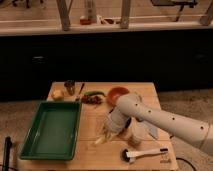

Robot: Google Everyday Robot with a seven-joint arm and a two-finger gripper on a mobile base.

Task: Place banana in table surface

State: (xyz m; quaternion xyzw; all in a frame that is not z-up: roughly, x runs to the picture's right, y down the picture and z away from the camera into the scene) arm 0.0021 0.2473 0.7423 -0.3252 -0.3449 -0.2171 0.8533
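The banana (99,140) is a small pale yellow piece low over the light tan table surface (90,150), near the middle. My gripper (105,132) hangs at the end of the white arm (165,120), which reaches in from the right. The gripper is right at the banana's upper end. I cannot tell whether the banana rests on the wood or is held just above it. The green tray (50,130) lies to the left of the gripper.
At the back of the table stand a round yellow fruit (57,94), a metal cup (70,87), a long green vegetable (94,93) and an orange bowl (117,94). A brush with a white handle (144,153) lies at the front right. The table drops off at its edges.
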